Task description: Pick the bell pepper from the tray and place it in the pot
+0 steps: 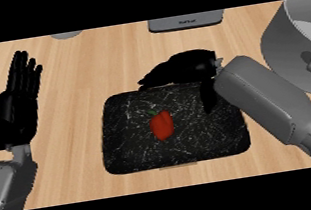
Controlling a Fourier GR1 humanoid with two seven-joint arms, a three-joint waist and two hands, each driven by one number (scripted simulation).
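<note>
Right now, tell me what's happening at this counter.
The red bell pepper lies on the black tray, not picked up. The right hand is over the tray's far edge, fingers curled, holding nothing that shows. The left hand rests open at the view's left, fingers up. The grey pot stands to the right of the tray, with no pepper in it.

one bell pepper (162,124), one tray (128,151), one pot (292,51), two robot hands (19,94) (183,67)
</note>
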